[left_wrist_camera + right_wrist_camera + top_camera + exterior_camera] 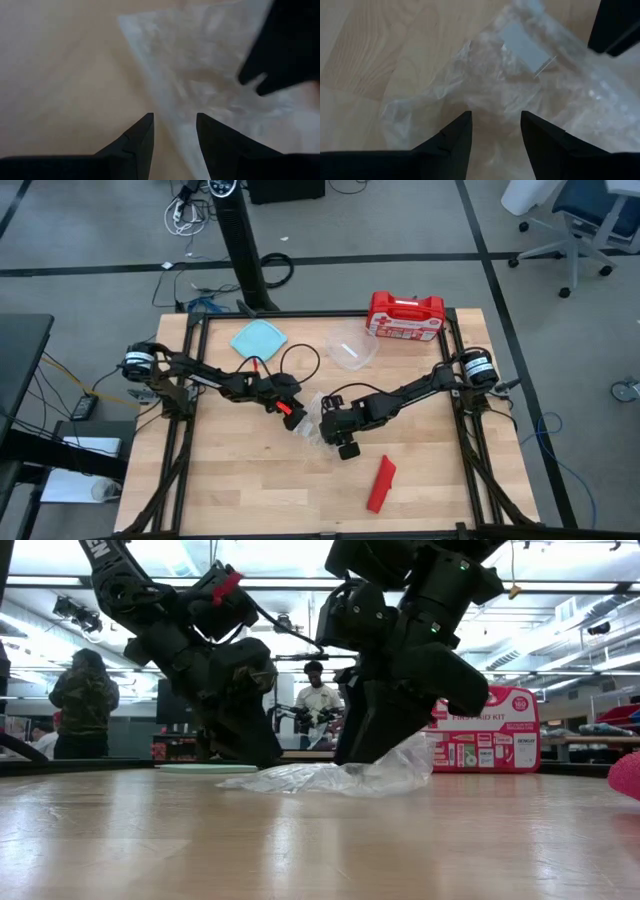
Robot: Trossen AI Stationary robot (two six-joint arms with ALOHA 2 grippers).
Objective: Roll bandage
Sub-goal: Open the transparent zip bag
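A: What's the setting?
B: A pale wooden table [240, 480] on grey flooring; people stand in the room behind. A hard red first-aid case [404, 315] sits at the far edge.

A: And mid-table?
B: A crinkled clear plastic bag [340, 776]. The left gripper [174, 131] and right gripper [496, 129] hover over it, fingers parted, holding nothing.

A: The bandage [381, 483]?
B: A soft red strip, well apart, nearer the front edge

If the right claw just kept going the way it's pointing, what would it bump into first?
Most likely the crumpled clear plastic bag lying on the table. The right gripper points down at it with its fingers apart, the bag right ahead of the tips. How near it is cannot be judged; the wood lies beneath.
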